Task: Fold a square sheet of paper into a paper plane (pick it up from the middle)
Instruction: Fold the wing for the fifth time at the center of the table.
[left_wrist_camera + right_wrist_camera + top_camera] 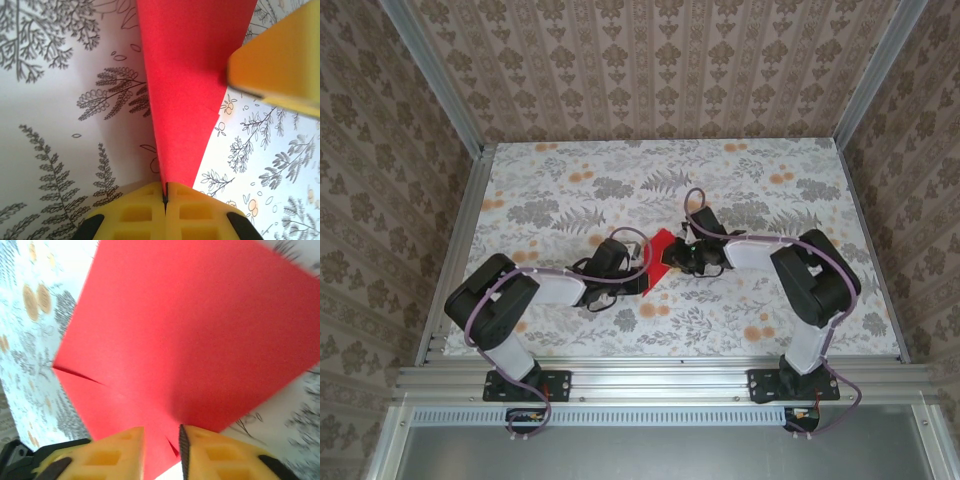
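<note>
Where the two arms meet near the middle of the table [770, 180], the square sheet of paper [658, 252] is located between them. The left gripper [165, 194] is at its near-left end and the right gripper [161, 435] is on its far-right side. In the left wrist view the sheet is seen to narrow toward the fingertips and run on under them.

In the overhead view much of the sheet is covered by both wrists, so its outline cannot be traced fully. In the right wrist view it is cut off at the top and right.

The left jaws are pressed together on the paper near its tip. The right jaws are parted by a narrow gap — red paper is visible through it, a short dark crease lies beside one finger, and no clamping is evident.
</note>
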Tool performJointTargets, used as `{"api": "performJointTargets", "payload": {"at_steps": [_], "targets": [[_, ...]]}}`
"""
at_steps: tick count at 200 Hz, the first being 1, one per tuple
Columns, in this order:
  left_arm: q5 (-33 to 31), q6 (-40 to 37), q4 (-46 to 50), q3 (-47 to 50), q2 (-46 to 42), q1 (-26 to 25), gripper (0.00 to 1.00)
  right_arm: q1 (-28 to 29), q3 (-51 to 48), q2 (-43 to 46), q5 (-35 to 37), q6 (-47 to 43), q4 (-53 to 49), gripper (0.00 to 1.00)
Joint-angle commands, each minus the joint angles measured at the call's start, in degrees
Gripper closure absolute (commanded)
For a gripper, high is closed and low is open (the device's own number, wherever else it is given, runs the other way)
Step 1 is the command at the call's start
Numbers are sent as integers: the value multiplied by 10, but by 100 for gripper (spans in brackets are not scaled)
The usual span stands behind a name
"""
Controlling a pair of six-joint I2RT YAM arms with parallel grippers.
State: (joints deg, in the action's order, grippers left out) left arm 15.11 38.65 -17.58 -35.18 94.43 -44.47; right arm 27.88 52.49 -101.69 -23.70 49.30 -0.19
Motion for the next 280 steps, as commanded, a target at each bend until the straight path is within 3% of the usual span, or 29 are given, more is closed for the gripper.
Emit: {"api": "performJointTargets", "payload": {"at_steps": [1,37,81,163,206,261,280], "targets": [[-54,-95,67,-20,-12,-14,94,-6,-5,58,10,24,-19,66],[-102,-166,85,-27,-13,-31,94,-6,-9,77,4,84,-20,57],[-147,-233,92,-32,-3,-52,95,-6,32,41,-18,122,-32,50],[-211,-275,106,-45,17,-86,96,4,125,-46,-47,138,-106,43],[-246,-277,126,-59,25,-100,97,9,156,-61,-27,107,-182,50],[-265,-275,135,-67,26,-110,97,15,178,-61,8,86,-239,65],[-270,-274,137,-68,26,-114,97,17,181,-61,9,84,-241,75]]}}
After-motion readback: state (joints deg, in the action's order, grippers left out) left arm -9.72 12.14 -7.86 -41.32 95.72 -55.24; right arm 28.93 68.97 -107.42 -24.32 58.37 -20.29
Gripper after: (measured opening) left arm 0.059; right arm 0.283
